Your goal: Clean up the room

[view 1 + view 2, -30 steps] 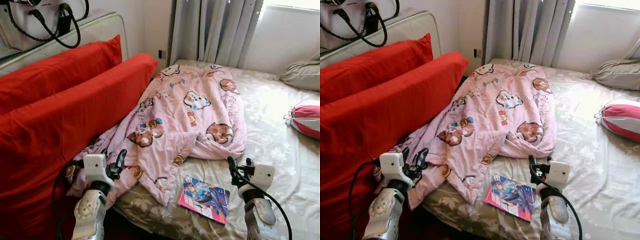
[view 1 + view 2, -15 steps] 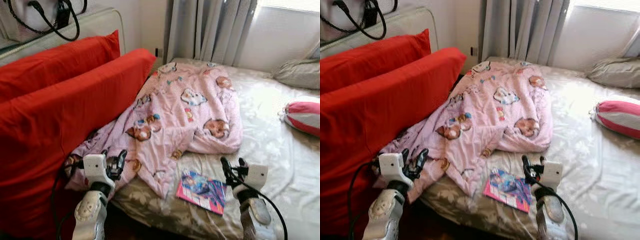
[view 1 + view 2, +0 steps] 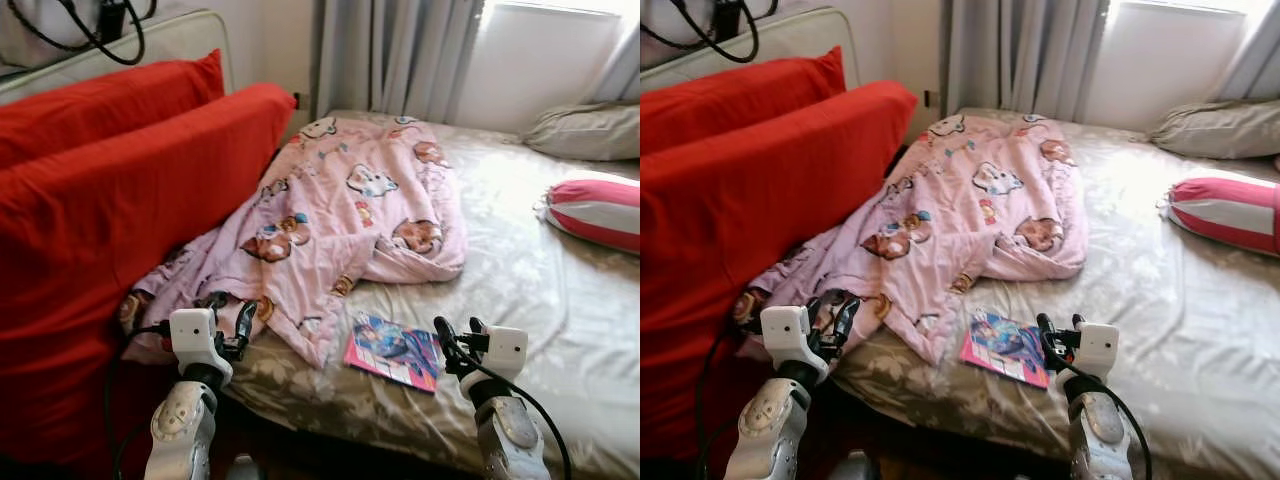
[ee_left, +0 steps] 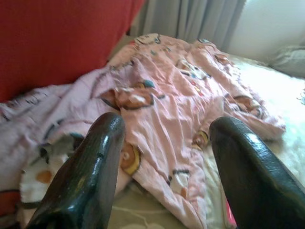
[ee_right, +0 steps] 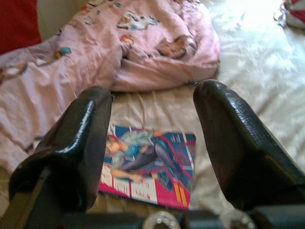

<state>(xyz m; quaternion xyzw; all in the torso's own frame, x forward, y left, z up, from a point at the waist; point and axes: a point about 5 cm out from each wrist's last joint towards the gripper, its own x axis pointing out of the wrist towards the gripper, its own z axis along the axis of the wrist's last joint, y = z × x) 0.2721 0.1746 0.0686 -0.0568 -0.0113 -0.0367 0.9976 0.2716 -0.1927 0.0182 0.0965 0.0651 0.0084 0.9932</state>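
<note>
At the bed's (image 3: 560,300) near edge, lower centre, a book (image 3: 392,350) lies flat, long axis slanting lower right, bare sheet beyond. Right gripper (image 3: 456,345) beside it and left gripper (image 3: 232,322) by the pink quilt (image 3: 350,220) hover, jaws spread.

The bed (image 3: 520,260) is covered with a pale floral sheet, rumpled in places. A pink cartoon-print quilt (image 3: 340,215) lies crumpled along its left side, one corner trailing toward the near edge, and a colourful book (image 3: 392,350) lies flat on the sheet just beside that corner. Well apart on the right rests a red and white striped cushion (image 3: 598,212), with a grey-green pillow (image 3: 585,132) beyond it near the window.
</note>
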